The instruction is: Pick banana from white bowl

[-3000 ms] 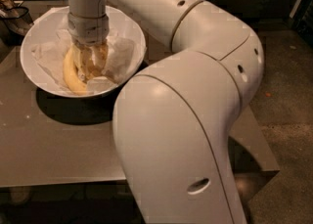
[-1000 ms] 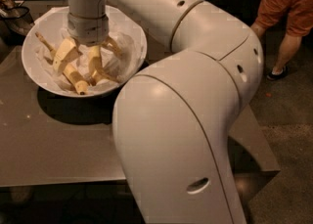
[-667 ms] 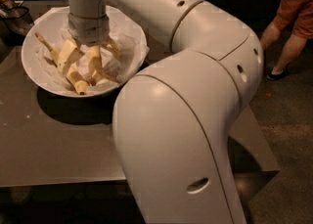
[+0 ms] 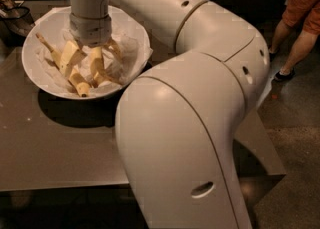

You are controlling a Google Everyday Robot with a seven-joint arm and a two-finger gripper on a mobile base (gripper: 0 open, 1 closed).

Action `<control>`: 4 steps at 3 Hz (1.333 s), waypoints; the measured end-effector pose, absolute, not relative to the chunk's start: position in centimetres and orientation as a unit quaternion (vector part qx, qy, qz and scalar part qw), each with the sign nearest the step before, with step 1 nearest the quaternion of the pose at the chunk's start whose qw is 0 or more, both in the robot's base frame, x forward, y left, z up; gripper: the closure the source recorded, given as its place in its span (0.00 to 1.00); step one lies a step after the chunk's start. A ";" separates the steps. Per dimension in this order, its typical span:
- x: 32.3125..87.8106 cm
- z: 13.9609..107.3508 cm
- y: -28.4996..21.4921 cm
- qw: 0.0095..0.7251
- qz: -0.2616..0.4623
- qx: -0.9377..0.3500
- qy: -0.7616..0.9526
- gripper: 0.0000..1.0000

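The bench [image 4: 60,148] is a flat, matte, grey-brown surface with straight edges. Its near edge runs across the lower part of the view, well in front of the tool [image 4: 97,55]. One corner shows far to the right of the tool, past the robot arm [image 4: 200,123], which hides the middle of the bench top.

Directly under the tool stands the white bowl [image 4: 31,53], with its base on the bench and the tool reaching down inside it. The bowl throws a dark shadow [image 4: 75,113] on the bench on the near side of the tool. To the left of the tool, at the edge of the view, a dark object [image 4: 12,15] is partly visible; I cannot tell what it is.
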State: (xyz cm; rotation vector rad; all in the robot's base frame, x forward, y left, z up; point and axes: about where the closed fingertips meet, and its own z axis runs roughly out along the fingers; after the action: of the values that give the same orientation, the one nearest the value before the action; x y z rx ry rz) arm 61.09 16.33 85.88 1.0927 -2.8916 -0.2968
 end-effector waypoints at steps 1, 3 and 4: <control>61.1 85.9 16.3 0.018 -0.096 0.352 -0.931 0.17; 61.1 85.9 16.3 0.018 -0.096 0.352 -0.931 0.31; 61.1 85.9 16.3 0.018 -0.096 0.352 -0.931 0.32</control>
State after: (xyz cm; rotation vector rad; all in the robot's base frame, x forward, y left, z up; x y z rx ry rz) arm 61.09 16.34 85.88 1.0927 -2.8917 -0.2969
